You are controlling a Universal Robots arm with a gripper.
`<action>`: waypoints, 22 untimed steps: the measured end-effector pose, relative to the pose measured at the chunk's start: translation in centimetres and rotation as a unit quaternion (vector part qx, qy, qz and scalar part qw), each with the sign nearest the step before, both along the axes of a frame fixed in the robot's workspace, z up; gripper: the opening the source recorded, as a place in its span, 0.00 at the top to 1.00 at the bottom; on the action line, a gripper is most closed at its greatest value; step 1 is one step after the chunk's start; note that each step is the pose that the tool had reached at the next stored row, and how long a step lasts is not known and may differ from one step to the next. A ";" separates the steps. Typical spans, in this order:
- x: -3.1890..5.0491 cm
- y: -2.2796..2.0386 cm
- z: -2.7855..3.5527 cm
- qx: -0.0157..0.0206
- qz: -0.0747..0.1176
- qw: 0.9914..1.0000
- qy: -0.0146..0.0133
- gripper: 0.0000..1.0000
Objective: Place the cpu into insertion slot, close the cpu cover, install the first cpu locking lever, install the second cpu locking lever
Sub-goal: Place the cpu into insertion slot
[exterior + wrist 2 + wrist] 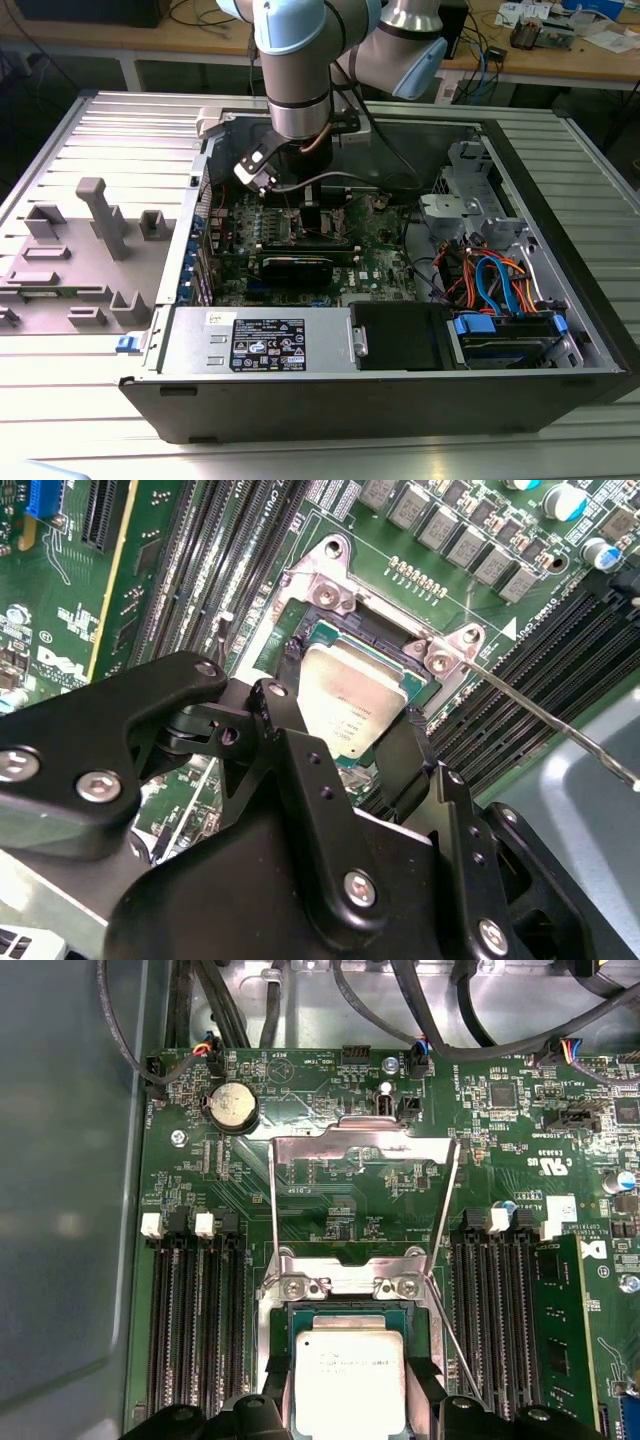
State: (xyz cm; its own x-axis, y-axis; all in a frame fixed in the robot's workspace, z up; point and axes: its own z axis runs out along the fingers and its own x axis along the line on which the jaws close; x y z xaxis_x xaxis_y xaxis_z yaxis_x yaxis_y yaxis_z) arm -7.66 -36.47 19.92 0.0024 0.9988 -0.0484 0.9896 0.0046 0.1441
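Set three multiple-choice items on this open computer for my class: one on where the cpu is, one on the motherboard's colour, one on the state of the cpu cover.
1. Where is the cpu?
A. On the grey tray beside the case
B. In the insertion slot
C. On the power supply

2. What colour is the motherboard?
A. Red
B. Blue
C. Green

3. How does the cpu cover stand?
A. Swung open, away from the slot
B. Shut over the cpu
C. Lying outside the case

Answers:
1 B: both wrist views show the chip sitting within the socket's rim.
2 C: the bare board is green in every view.
3 A: in the first wrist view the frame is tipped back, the board shows through its cut-out, and the chip's metal top is uncovered.
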 end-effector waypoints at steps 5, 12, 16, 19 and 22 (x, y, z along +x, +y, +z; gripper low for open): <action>-0.09 -0.08 0.00 0.000 0.001 1.000 0.000 0.46; 0.00 -0.09 -0.09 0.000 0.001 1.000 0.000 0.46; 0.00 -0.10 -0.27 0.000 0.001 1.000 0.000 0.46; 0.01 -0.08 -0.29 0.000 0.001 1.000 0.000 0.46; 0.00 -0.09 -0.42 0.000 0.001 1.000 0.000 0.46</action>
